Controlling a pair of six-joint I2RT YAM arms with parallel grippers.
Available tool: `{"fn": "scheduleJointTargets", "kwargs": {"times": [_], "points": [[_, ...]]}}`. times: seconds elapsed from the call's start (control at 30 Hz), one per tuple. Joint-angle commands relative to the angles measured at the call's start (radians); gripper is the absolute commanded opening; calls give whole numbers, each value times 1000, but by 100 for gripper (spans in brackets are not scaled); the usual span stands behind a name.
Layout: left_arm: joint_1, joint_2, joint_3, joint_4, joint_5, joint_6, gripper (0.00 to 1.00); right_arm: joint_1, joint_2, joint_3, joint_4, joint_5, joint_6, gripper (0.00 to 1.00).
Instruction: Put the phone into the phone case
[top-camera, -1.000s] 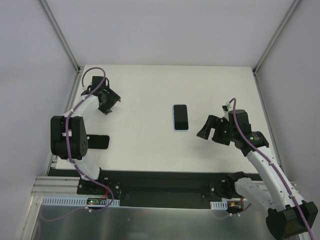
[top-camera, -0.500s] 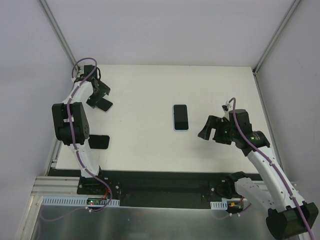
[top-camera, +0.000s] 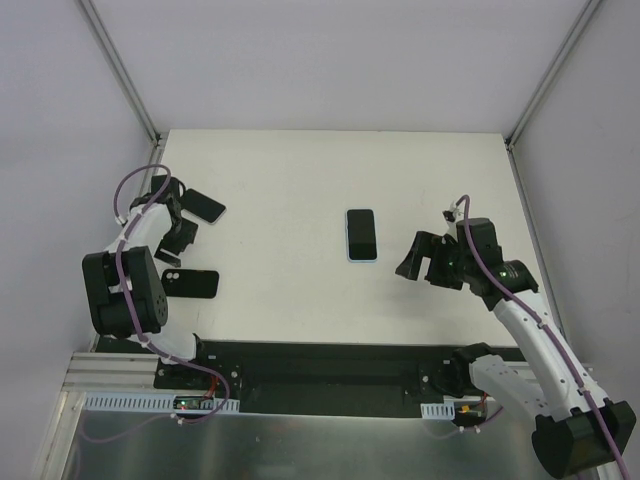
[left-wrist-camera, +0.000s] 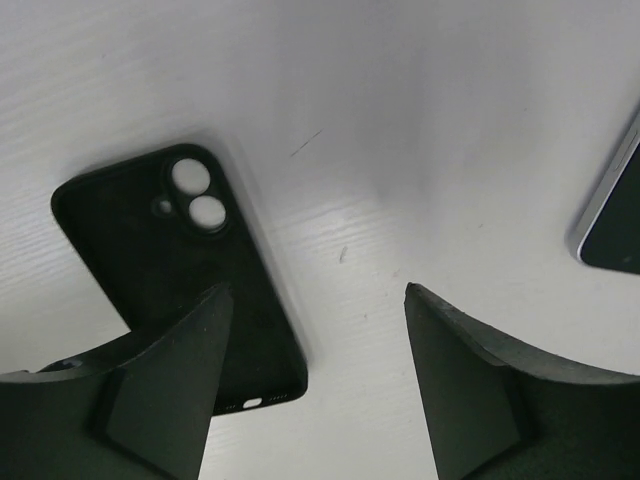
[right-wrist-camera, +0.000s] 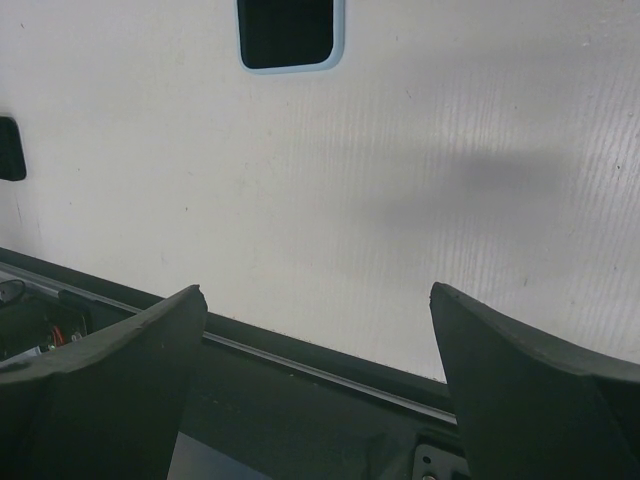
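The phone (top-camera: 361, 234), dark screen up with a pale blue rim, lies mid-table; the right wrist view shows the phone (right-wrist-camera: 288, 30) at its top edge. A black phone case (top-camera: 190, 284) with two camera holes lies at the near left, and the phone case (left-wrist-camera: 170, 270) is large in the left wrist view. My left gripper (top-camera: 178, 240) hovers just behind it, open and empty. In its own view the left gripper (left-wrist-camera: 315, 300) has one finger over the case. My right gripper (top-camera: 425, 265) is open and empty to the right of the phone, and the right gripper (right-wrist-camera: 315, 292) frames bare table.
A second dark flat item (top-camera: 204, 206) lies at the back left; a dark flat item (left-wrist-camera: 610, 220) with a pale rim shows at the left wrist view's right edge. The table's black front rail (right-wrist-camera: 300, 370) runs under the right gripper. White walls enclose the table.
The left gripper swung from the back left toward the near side, leaving the dark flat item lying on the table. It now hangs over the case. The right arm held still.
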Motion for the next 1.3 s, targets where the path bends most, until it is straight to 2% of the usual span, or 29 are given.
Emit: {"fn": "scheduleJointTargets", "kwargs": {"times": [0.0,0.17,0.53,0.67,0.8,0.9,0.93,1.07,1.2,1.27], "points": [[-12,-110,-75,-32,13,-55,68,5,12,14,15,-8,-6,96],[-30,-142,-121,-33,19,-64,68,4,22,15,21,-24,-5,96],[-67,-38,-151,-30,50,-133,62,4,-21,0,7,-13,-8,96],[-79,19,-154,-29,78,-144,52,5,-26,3,-4,-8,-11,96],[-125,43,-138,-27,85,-115,17,4,-27,21,-21,-8,-19,96],[-222,62,-74,-24,42,3,2,5,-29,29,-25,-1,-20,96],[-255,66,-34,-24,36,32,0,5,-26,30,-25,-2,-19,96],[-398,68,41,-16,36,137,0,5,-11,35,-21,-5,-8,96],[-593,88,128,11,45,235,0,5,11,40,-14,-11,0,96],[-648,123,199,10,59,294,0,4,17,40,-16,-10,1,96]]}}
